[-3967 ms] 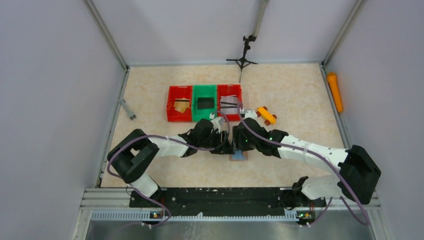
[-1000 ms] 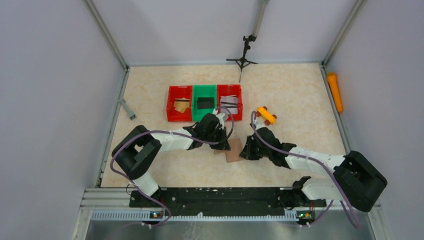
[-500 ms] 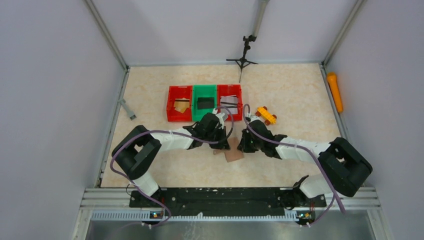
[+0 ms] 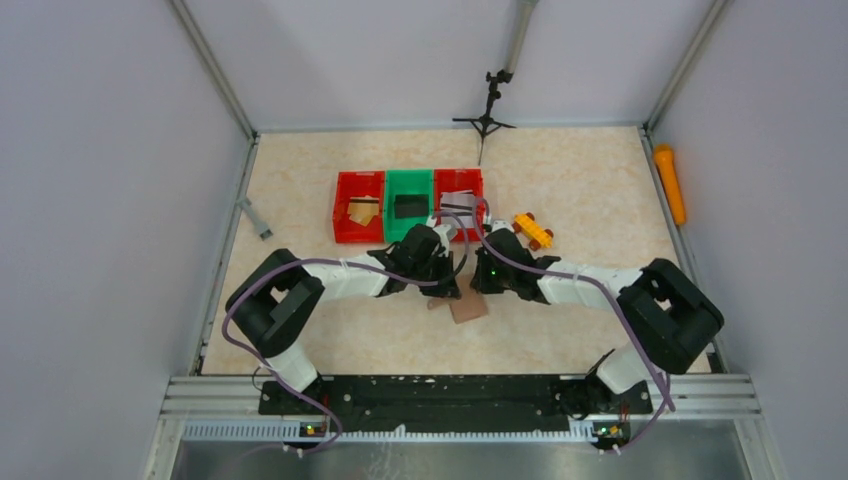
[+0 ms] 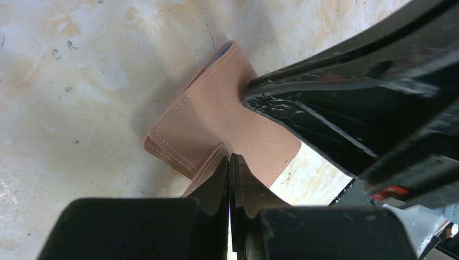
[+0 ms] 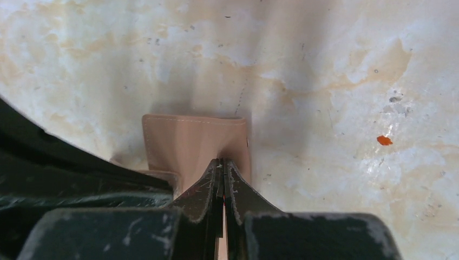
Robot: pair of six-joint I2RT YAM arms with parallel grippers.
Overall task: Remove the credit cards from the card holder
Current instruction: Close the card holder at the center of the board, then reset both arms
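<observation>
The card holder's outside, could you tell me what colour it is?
The card holder is tan-brown, stitched along its edges; left wrist view.

The card holder (image 4: 466,306) is a flat tan-brown leather piece with stitched edges. It lies outer side up on the tabletop (image 4: 580,190), near the bins, with one flap lifted off the surface at its edge. A thin bluish sliver shows at one end; whether that is a card cannot be told. A tan-gold card (image 4: 362,210) lies in the left red bin (image 4: 341,200), a black card (image 4: 409,205) in the green bin (image 4: 391,182), and a white-grey striped card (image 4: 458,203) in the right red bin (image 4: 478,200).
</observation>
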